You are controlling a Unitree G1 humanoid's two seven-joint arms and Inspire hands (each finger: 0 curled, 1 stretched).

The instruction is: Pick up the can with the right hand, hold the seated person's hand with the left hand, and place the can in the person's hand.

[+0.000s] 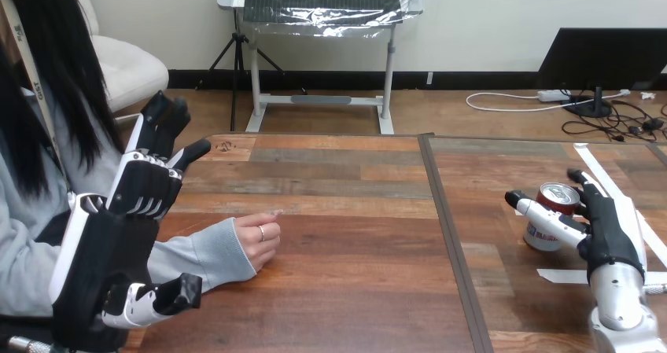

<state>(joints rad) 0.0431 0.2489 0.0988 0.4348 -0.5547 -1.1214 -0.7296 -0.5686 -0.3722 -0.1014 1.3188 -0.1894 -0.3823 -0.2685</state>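
Observation:
The red and white can (550,211) stands upright on the right part of the wooden table (354,290). My right hand (606,235) is against its right side, with the thumb stretched across the can's front and the fingers straight along its far right side. The person's hand (263,239) rests on the table at the left, loosely curled, coming out of a grey sleeve. My left hand (145,184) is raised at the far left with straight fingers pointing up, apart from the person's hand and holding nothing.
White tape strips (609,184) lie on the table around my right hand. A dark seam (448,227) runs front to back between the two table halves. The person sits at the left edge.

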